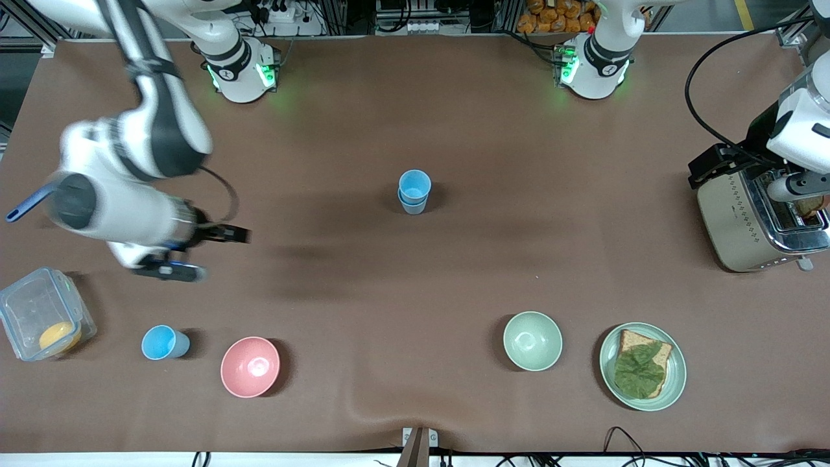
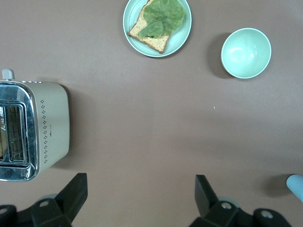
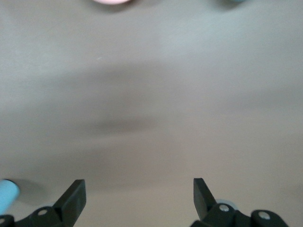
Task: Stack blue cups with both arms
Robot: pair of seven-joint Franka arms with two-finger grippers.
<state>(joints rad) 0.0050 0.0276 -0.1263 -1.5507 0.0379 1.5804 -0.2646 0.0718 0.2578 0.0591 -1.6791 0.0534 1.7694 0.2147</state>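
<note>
Two blue cups [image 1: 414, 191] stand nested in a stack near the middle of the table. A third blue cup [image 1: 165, 342] stands alone near the front edge, beside the pink bowl [image 1: 250, 366], toward the right arm's end. My right gripper [image 1: 214, 254] is open and empty, over bare table above the lone cup's area; in the right wrist view [image 3: 139, 189] its jaws stand wide apart, with the stack [image 3: 7, 194] at the frame's edge. My left gripper [image 2: 141, 189] is open and empty, high beside the toaster [image 2: 33, 130]; the stack [image 2: 296, 187] shows at that frame's edge.
A pale green bowl [image 1: 532, 340] and a green plate [image 1: 674, 383] with bread and lettuce sit near the front edge. The toaster [image 1: 746, 220] stands at the left arm's end. A clear lidded box [image 1: 26, 305] holding something orange sits at the right arm's end.
</note>
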